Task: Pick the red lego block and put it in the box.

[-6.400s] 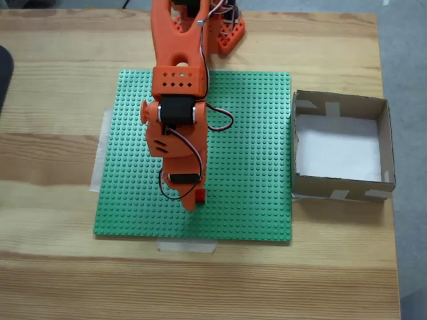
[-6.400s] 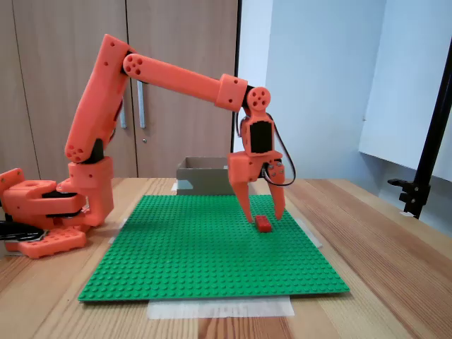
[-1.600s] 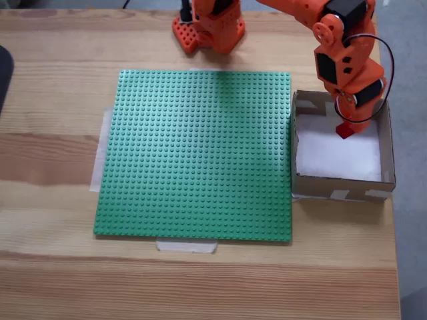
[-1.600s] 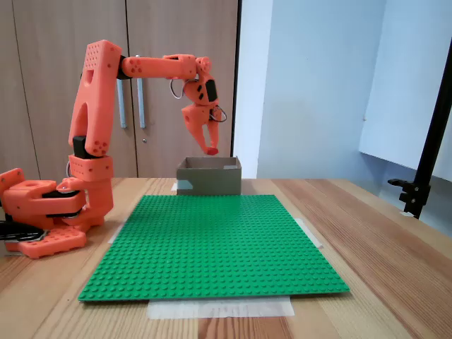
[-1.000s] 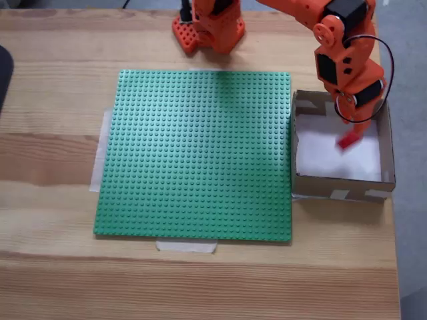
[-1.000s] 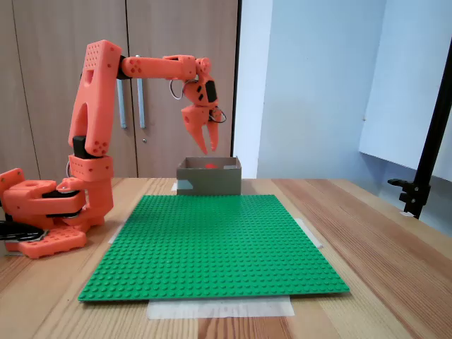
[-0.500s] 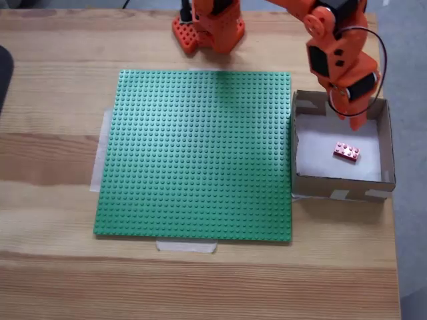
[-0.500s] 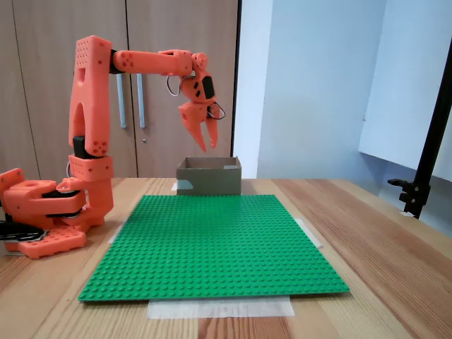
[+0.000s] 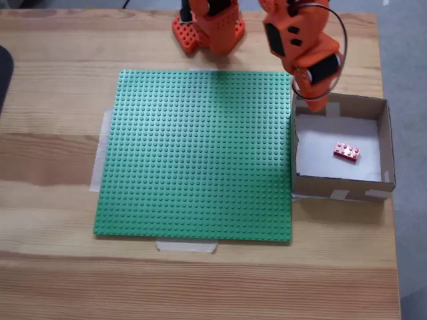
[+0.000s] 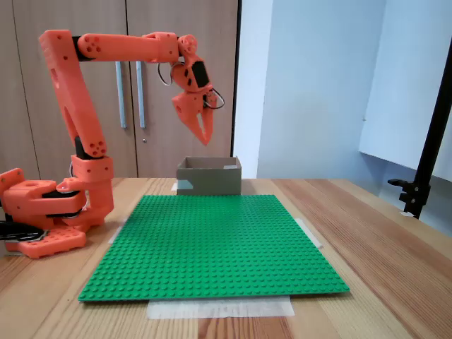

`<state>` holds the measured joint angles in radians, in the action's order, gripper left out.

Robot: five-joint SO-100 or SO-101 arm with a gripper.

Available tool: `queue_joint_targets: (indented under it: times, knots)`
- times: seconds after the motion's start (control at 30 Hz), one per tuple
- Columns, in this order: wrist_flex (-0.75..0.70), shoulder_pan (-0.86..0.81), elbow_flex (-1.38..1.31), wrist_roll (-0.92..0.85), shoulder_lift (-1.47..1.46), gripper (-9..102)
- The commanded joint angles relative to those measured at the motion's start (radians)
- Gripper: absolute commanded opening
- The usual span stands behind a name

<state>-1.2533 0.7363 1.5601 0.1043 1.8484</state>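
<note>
The red lego block (image 9: 346, 151) lies flat on the white bottom of the box (image 9: 339, 188), right of its middle, touching no wall. In a fixed view from the side, the box (image 10: 208, 177) stands behind the green baseplate and its walls hide the block. My orange gripper (image 9: 312, 105) hangs over the box's upper-left corner. From the side, the gripper (image 10: 203, 138) points down well above the box, its jaws shut with nothing between them.
The green baseplate (image 9: 197, 153) is taped to the wooden table, left of the box. The arm's base (image 9: 208, 27) stands at the table's far edge. A black stand (image 10: 426, 155) rises at the right of the side view. A dark object (image 9: 3, 73) pokes in at the left edge.
The block dropped from the gripper and came to rest in the box. The gripper then rose and swung back from over the box's middle toward its upper-left corner.
</note>
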Motion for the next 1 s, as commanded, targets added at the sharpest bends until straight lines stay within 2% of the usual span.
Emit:
queue_joint_targets:
  times: [0.0,0.97]
  knots:
    - [0.017,-0.026,0.046,-0.002,0.106,-1]
    - [0.195,-0.491,0.755,-0.13,0.736,-1]
